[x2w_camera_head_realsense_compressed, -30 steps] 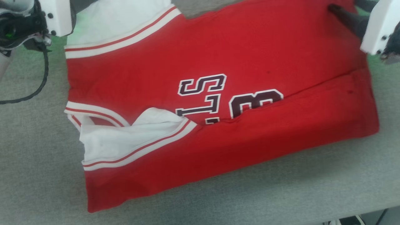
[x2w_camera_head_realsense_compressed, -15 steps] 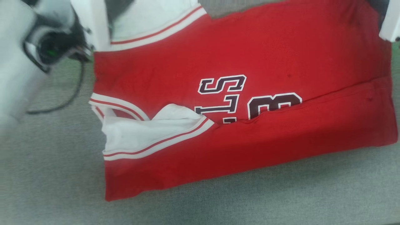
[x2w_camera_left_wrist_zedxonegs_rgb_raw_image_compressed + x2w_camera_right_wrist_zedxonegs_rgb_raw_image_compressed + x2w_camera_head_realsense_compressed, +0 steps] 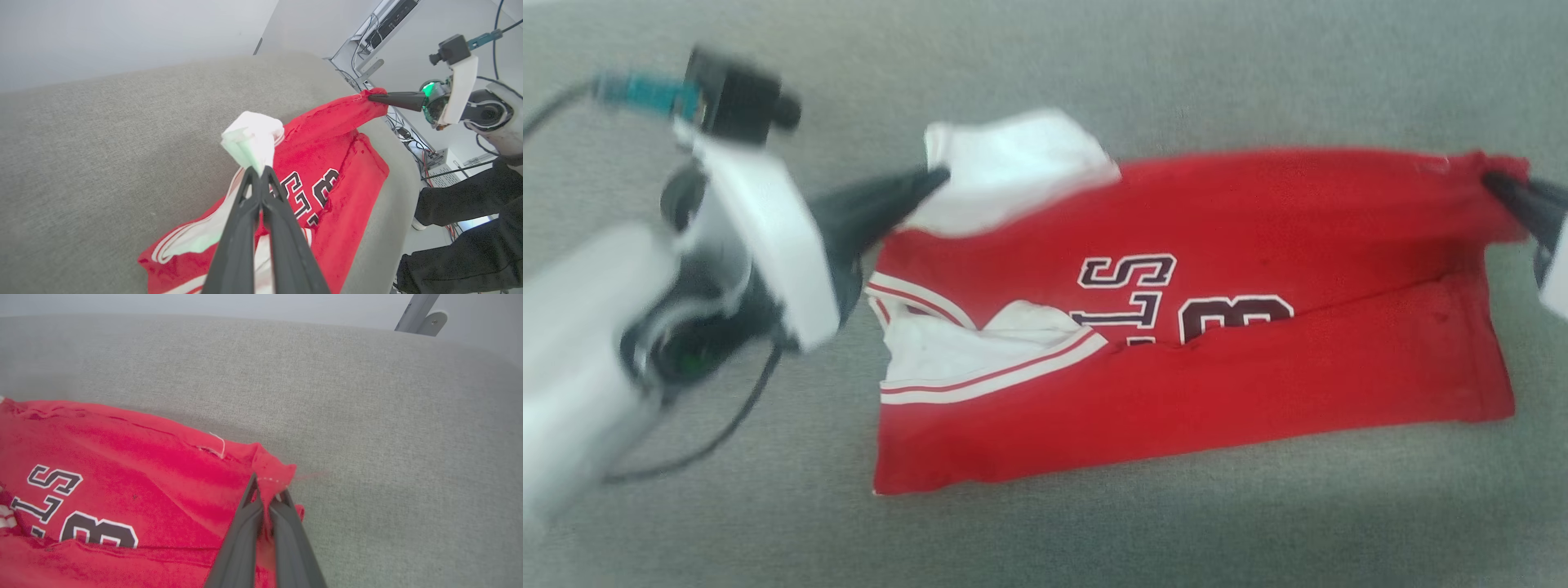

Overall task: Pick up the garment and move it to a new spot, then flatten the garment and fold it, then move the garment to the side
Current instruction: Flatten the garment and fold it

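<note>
The garment (image 3: 1217, 359), a red jersey with white striped trim and dark letters, lies partly folded on the grey table (image 3: 1094, 73). Its far edge is lifted off the surface. My left gripper (image 3: 935, 175) is shut on the white sleeve at the far left corner; in the left wrist view the left gripper (image 3: 258, 171) pinches that white cloth (image 3: 251, 139). My right gripper (image 3: 1490, 180) is shut on the red far right corner, and in the right wrist view the right gripper (image 3: 265, 488) clamps a bunched red corner (image 3: 271, 467). The near half of the garment (image 3: 102, 490) rests flat.
Grey cloth-covered table surface (image 3: 388, 416) stretches beyond the garment. In the left wrist view a person's dark-clad legs (image 3: 470, 228) stand past the table's edge, with cables and equipment (image 3: 392, 24) behind. A metal post (image 3: 416, 312) rises at the table's far side.
The head camera has shifted back, showing the whole garment. The right gripper has shut on the red corner, and both grippers have raised the far edge off the table.
</note>
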Motion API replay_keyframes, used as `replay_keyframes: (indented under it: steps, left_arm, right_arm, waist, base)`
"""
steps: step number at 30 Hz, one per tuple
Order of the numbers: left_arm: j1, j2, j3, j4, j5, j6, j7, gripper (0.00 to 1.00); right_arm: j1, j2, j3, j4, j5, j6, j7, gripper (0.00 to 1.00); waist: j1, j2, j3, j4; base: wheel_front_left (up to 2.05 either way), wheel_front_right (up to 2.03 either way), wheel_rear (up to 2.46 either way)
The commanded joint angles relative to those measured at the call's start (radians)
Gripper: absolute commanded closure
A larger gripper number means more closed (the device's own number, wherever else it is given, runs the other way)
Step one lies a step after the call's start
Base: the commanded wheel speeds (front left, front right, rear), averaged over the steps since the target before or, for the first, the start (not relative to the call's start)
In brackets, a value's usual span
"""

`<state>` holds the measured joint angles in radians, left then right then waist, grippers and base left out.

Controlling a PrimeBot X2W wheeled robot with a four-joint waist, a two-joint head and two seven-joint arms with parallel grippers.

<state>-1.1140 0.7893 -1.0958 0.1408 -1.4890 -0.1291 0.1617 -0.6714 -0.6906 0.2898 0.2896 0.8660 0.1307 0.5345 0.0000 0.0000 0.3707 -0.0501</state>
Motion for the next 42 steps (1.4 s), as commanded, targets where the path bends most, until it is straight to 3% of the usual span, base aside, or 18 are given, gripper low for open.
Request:
replay_keyframes:
  steps: [1,8,12,17,18,25,26,27,28,29,32,35,39,42]
  left_arm:
    - [0.059,0.038,-0.007,-0.058,0.002,-0.002,-0.051,1.00]
    - [0.274,0.157,-0.041,-0.248,0.017,-0.002,-0.260,1.00]
    - [0.365,0.194,-0.089,-0.238,0.080,0.008,-0.326,1.00]
    - [0.417,0.117,-0.126,-0.146,0.114,0.005,-0.350,1.00]
    - [0.438,0.080,-0.125,-0.102,0.092,0.004,-0.366,1.00]
    - [0.463,-0.006,-0.103,0.020,0.090,0.000,-0.407,1.00]
    - [0.466,-0.017,-0.101,0.034,0.095,-0.001,-0.411,0.79]
    - [0.470,-0.027,-0.096,0.045,0.099,-0.001,-0.414,0.60]
    - [0.474,-0.037,-0.088,0.048,0.101,-0.002,-0.417,0.10]
    - [0.480,-0.046,-0.077,0.046,0.100,-0.002,-0.421,0.00]
    - [0.506,-0.052,-0.017,0.037,0.107,-0.001,-0.427,0.00]
    - [0.566,-0.076,0.108,0.021,0.142,-0.002,-0.427,0.00]
    - [0.678,-0.138,0.282,0.017,0.224,-0.002,-0.427,0.00]
    - [0.740,-0.193,0.378,0.042,0.310,-0.002,-0.427,0.00]
  right_arm:
    - [0.068,-0.024,-0.019,-0.042,0.005,0.000,-0.021,1.00]
    - [0.336,-0.057,-0.133,-0.158,0.006,0.000,-0.078,1.00]
    - [0.446,-0.039,-0.198,-0.192,0.011,0.000,-0.108,1.00]
    - [0.495,-0.007,-0.227,-0.188,-0.022,0.000,-0.133,1.00]
    - [0.475,0.011,-0.219,-0.179,-0.028,0.000,-0.143,1.00]
    - [0.435,0.038,-0.197,-0.146,-0.038,0.000,-0.161,1.00]
    - [0.431,0.036,-0.198,-0.146,-0.035,0.000,-0.167,0.90]
    - [0.430,0.032,-0.200,-0.146,-0.029,0.000,-0.172,0.70]
    - [0.432,0.027,-0.201,-0.151,-0.023,0.000,-0.179,0.28]
    - [0.438,0.021,-0.205,-0.159,-0.012,0.000,-0.184,0.00]
    - [0.472,-0.012,-0.212,-0.198,0.025,0.000,-0.190,0.00]
    - [0.517,-0.052,-0.237,-0.243,0.066,0.000,-0.193,0.00]
    - [0.565,-0.086,-0.293,-0.246,0.106,0.000,-0.176,0.00]
    - [0.569,-0.069,-0.318,-0.209,0.140,0.000,-0.144,0.00]
  waist:
    - [0.0000,0.0000,-0.056,0.029]
    - [0.0000,0.0000,-0.073,0.043]
    - [0.0000,0.0000,-0.056,0.051]
    - [0.0000,0.0000,-0.026,0.059]
    - [0.0000,0.0000,-0.013,0.052]
    - [0.0000,0.0000,0.005,0.043]
    - [0.0000,0.0000,0.006,0.042]
    - [0.0000,0.0000,0.006,0.042]
    - [0.0000,0.0000,0.004,0.043]
    - [0.0000,0.0000,0.000,0.045]
    - [0.0000,0.0000,-0.012,0.053]
    - [0.0000,0.0000,-0.024,0.071]
    - [0.0000,0.0000,-0.036,0.098]
    - [0.0000,0.0000,-0.044,0.125]
  base:
    - [0.00,0.00,0.00]
    - [0.00,0.00,0.00]
    - [0.00,0.00,0.00]
    - [0.00,0.00,0.00]
    - [0.00,0.00,0.00]
    - [0.00,0.00,0.00]
    - [0.00,0.00,0.00]
    - [0.00,0.00,0.00]
    - [0.00,0.00,0.00]
    - [0.00,0.00,0.00]
    - [0.00,0.00,0.00]
    - [0.00,0.00,0.00]
    - [0.00,0.00,0.00]
    - [0.00,0.00,0.00]
